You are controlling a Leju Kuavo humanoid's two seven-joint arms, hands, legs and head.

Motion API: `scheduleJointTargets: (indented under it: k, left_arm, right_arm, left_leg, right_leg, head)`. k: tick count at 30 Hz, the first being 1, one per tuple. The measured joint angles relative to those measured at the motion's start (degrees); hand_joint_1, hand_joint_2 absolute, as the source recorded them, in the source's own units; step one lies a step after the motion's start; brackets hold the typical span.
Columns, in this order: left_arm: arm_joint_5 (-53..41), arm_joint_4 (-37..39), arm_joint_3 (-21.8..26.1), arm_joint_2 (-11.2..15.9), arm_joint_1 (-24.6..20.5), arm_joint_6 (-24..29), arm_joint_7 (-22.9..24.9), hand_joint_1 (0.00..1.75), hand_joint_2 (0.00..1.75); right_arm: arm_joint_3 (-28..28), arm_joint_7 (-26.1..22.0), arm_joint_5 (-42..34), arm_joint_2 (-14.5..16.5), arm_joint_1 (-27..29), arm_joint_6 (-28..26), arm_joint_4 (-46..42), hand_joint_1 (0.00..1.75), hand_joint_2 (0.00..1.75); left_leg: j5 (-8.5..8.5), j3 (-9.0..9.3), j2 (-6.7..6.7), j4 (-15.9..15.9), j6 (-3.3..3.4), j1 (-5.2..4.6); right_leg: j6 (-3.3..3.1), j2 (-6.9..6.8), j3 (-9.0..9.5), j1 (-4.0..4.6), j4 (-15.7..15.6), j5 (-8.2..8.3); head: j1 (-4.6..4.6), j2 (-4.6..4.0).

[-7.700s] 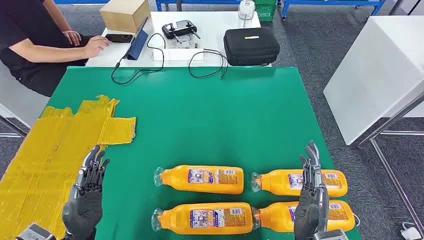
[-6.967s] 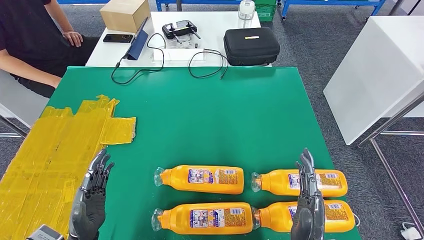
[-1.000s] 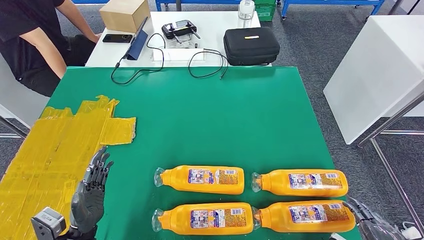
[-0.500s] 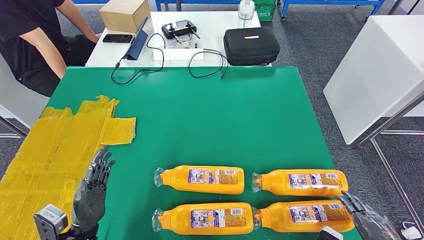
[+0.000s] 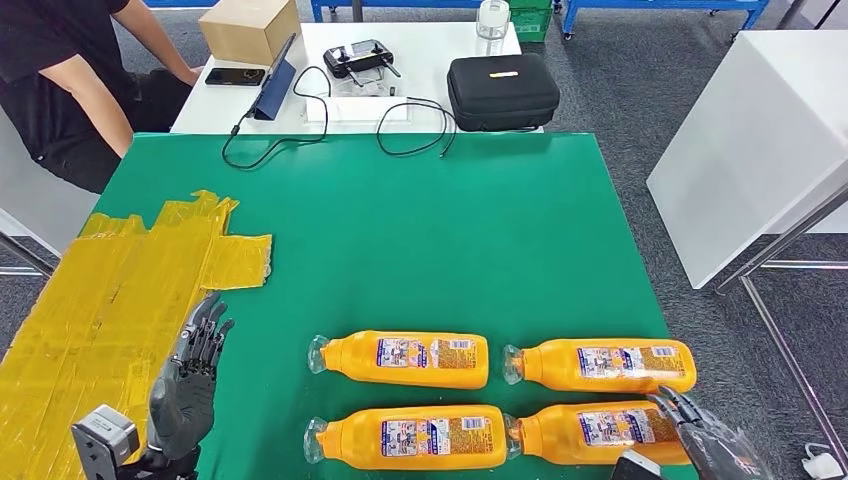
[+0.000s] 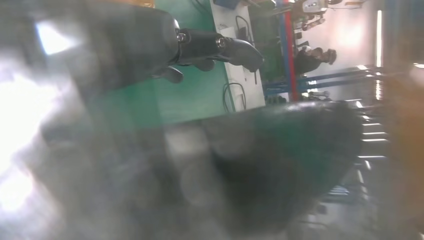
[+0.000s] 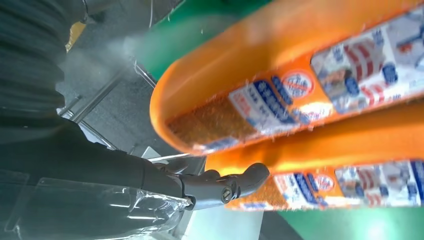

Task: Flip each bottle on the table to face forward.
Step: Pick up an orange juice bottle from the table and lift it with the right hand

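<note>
From the head view, four orange bottles (image 5: pixel 405 359) lie flat in two rows on the green table (image 5: pixel 420 230), labels up, none lifted, so by this judgement every flip is yet to do. The left hand (image 5: pixel 185 385) hovers off to the side, fingers spread, holding nothing. The right hand (image 5: pixel 705 440) is cut off beside the near-right bottle (image 5: pixel 590 432). The left wrist view is a blur. In the right wrist view, a curled finger (image 7: pixel 235 184) hangs by the bottle's base; contact can't be told.
</note>
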Motion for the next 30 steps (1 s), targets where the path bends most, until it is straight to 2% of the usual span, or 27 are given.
scheduleJointTargets:
  k: [9, 14, 15, 19, 22, 25, 30]
  left_arm:
    - [0.18, 0.51, -0.62, 0.20, -0.63, 0.37, 0.22, 0.00, 0.00]
    - [0.84, 1.22, -1.37, 0.64, -1.39, 1.14, 0.54, 0.00, 0.00]
    - [1.03, 1.43, -1.63, 0.79, -1.59, 1.35, 0.57, 0.00, 0.00]
    - [1.99, 2.29, -2.82, 1.50, -2.36, 2.65, 0.84, 0.00, 0.00]
    - [2.54, 2.70, -3.77, 1.95, -3.03, 3.42, 1.38, 0.00, 0.00]
    - [2.96, 3.11, -4.60, 2.35, -3.69, 3.72, 1.80, 0.00, 0.00]
    - [3.16, 3.54, -5.34, 2.80, -4.48, 3.84, 1.97, 0.00, 0.00]
  right_arm:
    - [4.57, 2.50, -1.65, -2.49, -1.84, -1.21, 3.08, 0.00, 1.75]
    - [8.92, 6.90, -6.62, -6.50, -2.53, -2.79, 4.76, 0.00, 1.75]
    - [10.10, 8.00, -8.07, -7.73, -2.72, -3.55, 5.11, 0.06, 1.75]
    - [16.61, 12.80, -12.69, -12.89, -5.35, -8.14, 7.31, 1.39, 1.75]
    - [22.77, 15.70, -13.65, -14.82, -9.99, -10.86, 11.01, 1.49, 1.75]
    - [27.82, 16.19, -14.76, -15.30, -14.07, -11.99, 15.79, 1.50, 1.75]
    - [32.44, 15.75, -15.88, -15.73, -18.33, -12.81, 20.16, 1.50, 1.75]
  left_leg:
    - [-0.02, 0.15, 0.01, 0.00, 0.00, 0.00]
    - [-0.07, 0.28, 0.02, 0.00, -0.01, 0.00]
    - [-0.07, 0.31, 0.03, 0.00, -0.01, 0.01]
    - [-0.15, 0.68, 0.21, 0.00, -0.03, 0.15]
    - [-0.30, 1.15, 0.36, -0.01, -0.16, 0.56]
    - [-0.41, 1.58, 0.39, -0.03, -0.28, 0.94]
    - [-0.77, 2.29, 0.84, -0.05, -0.48, 1.49]
  right_leg:
    - [-0.01, 0.01, -0.20, 0.01, 0.00, -0.01]
    - [-0.01, 0.06, -0.30, 0.02, -0.01, -0.03]
    - [-0.01, 0.08, -0.26, 0.03, -0.03, -0.03]
    - [-0.02, 0.22, 0.09, 0.17, -0.21, -0.03]
    - [-0.05, 0.43, 0.64, 0.52, -0.61, -0.01]
    - [-0.09, 0.50, 1.26, 0.90, -0.99, 0.00]
    - [-0.39, 0.82, 2.12, 1.42, -1.59, 0.09]
  head:
    - [0.01, 0.00]
    - [0.01, 0.00]
    - [0.02, 0.00]
    - [0.02, 0.00]
    - [0.04, 0.00]
    - [0.12, 0.00]
    - [0.17, 0.00]
